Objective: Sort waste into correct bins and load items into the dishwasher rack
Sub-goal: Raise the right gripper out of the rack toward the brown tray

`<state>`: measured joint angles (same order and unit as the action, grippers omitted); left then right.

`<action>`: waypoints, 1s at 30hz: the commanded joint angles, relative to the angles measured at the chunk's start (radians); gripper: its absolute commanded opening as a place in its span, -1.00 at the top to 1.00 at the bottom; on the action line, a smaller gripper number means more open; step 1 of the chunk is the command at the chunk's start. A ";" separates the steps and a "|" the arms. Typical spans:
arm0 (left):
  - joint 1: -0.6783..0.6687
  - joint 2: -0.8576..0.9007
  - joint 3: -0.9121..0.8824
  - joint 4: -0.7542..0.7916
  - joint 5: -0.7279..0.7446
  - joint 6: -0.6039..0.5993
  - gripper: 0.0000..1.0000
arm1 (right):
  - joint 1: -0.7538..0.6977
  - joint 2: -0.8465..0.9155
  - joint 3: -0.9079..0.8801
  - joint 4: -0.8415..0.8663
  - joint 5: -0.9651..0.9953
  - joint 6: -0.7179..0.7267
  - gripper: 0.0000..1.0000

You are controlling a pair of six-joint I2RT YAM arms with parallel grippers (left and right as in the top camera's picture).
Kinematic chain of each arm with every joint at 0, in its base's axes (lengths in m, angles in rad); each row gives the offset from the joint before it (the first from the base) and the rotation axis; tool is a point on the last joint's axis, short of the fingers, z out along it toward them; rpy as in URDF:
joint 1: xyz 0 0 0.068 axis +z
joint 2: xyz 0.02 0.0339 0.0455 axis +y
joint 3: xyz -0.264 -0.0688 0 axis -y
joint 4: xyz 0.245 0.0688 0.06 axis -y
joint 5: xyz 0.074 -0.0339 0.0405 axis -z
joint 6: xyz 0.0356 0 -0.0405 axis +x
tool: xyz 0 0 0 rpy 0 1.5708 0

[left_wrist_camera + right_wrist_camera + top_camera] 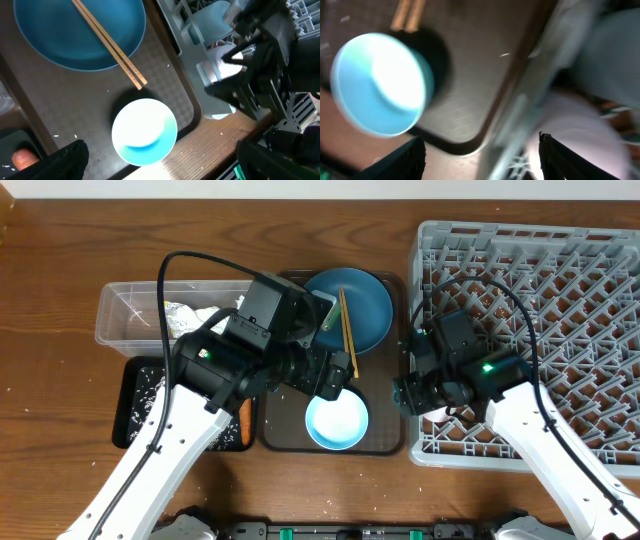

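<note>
Up close, see light blue bowl (337, 423). Sits upright on near end of brown tray (385, 410). Left of that, see black tray (122, 430), w/ white rice grains (140, 390) spread inside and small orange carrot (246, 418) at its right end.

Just past bowl, find L gripper (338, 378). Hangs over brown tray, btwn bowl and dish. Fingers (70, 160) spread v. wide. Holds nothing. Has bowl right under the gap, not touching.

Off to the right, find R gripper (408, 375). Hangs over near-left edge of grey rack (560, 310), right where rack meets brown tray. Fingers (400, 162) apart, w/ nothing seen btwn them, though pic is v. blurry. Just by those fingers, inside rack, see pink cup (570, 122), pale and fuzzy. A bit farther back, also in rack by left wall, see light blue cup (210, 20).

Farther back on brown tray, see big dark blue dish (365, 310), w/ wooden chopsticks (346, 330) lying across it. Near tips poke over rim toward bowl.

Far left, just behind black tray, see clear tub (120, 315) w/ crumpled white tissue (195, 320) inside.
</note>
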<state>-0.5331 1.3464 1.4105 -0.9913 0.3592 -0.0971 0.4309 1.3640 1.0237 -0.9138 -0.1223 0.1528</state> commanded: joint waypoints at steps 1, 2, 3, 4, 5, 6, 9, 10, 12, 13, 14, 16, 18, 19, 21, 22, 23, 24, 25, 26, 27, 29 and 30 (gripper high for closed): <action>0.000 0.001 -0.001 -0.003 -0.010 0.007 -0.93 | 0.016 -0.008 -0.005 0.038 0.143 0.059 -0.41; 0.000 0.001 -0.001 -0.003 -0.010 0.007 -0.93 | 0.016 -0.006 -0.005 0.060 0.145 0.060 -0.41; 0.000 0.001 -0.001 -0.003 -0.010 0.007 -0.93 | 0.016 -0.004 -0.005 0.076 0.145 0.061 -0.41; 0.000 0.001 -0.001 -0.003 -0.010 0.007 -0.93 | 0.016 -0.001 -0.005 0.089 0.145 0.072 -0.41; 0.000 0.001 -0.001 -0.003 -0.010 0.007 -0.93 | 0.016 0.005 -0.005 0.097 0.145 0.080 -0.40; 0.000 0.001 -0.001 -0.003 -0.010 0.006 -0.93 | 0.016 0.011 -0.005 0.109 0.145 0.085 -0.39; 0.000 0.001 -0.001 -0.003 -0.010 0.006 -0.93 | 0.016 0.034 -0.005 0.131 0.145 0.114 -0.36; 0.000 0.001 -0.001 -0.003 -0.010 0.007 -0.93 | 0.016 0.045 -0.005 0.140 0.146 0.117 -0.34; 0.000 0.001 -0.001 -0.003 -0.010 0.007 -0.93 | 0.016 0.064 -0.005 0.156 0.146 0.117 -0.33; 0.000 0.001 -0.001 -0.003 -0.010 0.006 -0.93 | 0.016 0.078 -0.005 0.164 0.146 0.124 -0.31; 0.000 0.001 -0.001 -0.003 -0.010 0.007 -0.93 | 0.016 0.089 -0.005 0.169 0.146 0.126 -0.30; 0.000 0.001 -0.001 -0.003 -0.010 0.007 -0.93 | 0.016 0.114 -0.005 0.176 0.153 0.132 -0.20; 0.000 0.001 -0.001 -0.003 -0.010 0.007 -0.93 | 0.016 0.135 -0.005 0.178 0.169 0.131 -0.09; 0.000 0.001 -0.001 -0.003 -0.010 0.007 -0.93 | 0.016 0.142 -0.005 0.177 0.177 0.131 0.03; 0.000 0.001 -0.001 -0.003 -0.010 0.007 -0.93 | 0.016 0.146 -0.005 0.172 0.190 0.131 0.17; 0.000 0.001 -0.001 -0.003 -0.010 0.007 -0.93 | 0.016 0.146 -0.005 0.167 0.201 0.131 0.25; 0.000 0.001 -0.001 -0.003 -0.010 0.007 -0.93 | 0.016 0.145 -0.005 0.161 0.211 0.131 0.34; 0.000 0.001 -0.001 -0.003 -0.010 0.007 -0.93 | 0.016 0.145 -0.005 0.155 0.223 0.131 0.36; 0.000 0.001 -0.001 -0.003 -0.010 0.007 -0.93 | 0.015 0.145 -0.005 0.149 0.230 0.131 0.39; 0.000 0.001 -0.001 -0.003 -0.010 0.007 -0.93 | 0.014 0.145 -0.005 0.142 0.240 0.132 0.50; 0.000 0.001 -0.001 -0.003 -0.010 0.006 -0.93 | 0.013 0.145 -0.005 0.132 0.254 0.131 0.63; 0.000 0.001 -0.001 -0.003 -0.010 0.007 -0.93 | 0.012 0.145 -0.005 0.117 0.272 0.132 0.69; 0.000 0.001 -0.001 -0.003 -0.010 0.007 -0.93 | 0.012 0.145 -0.005 0.110 0.279 0.131 0.70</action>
<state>-0.5331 1.3464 1.4105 -0.9913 0.3592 -0.0971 0.4332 1.5082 1.0237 -0.7837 0.0845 0.2817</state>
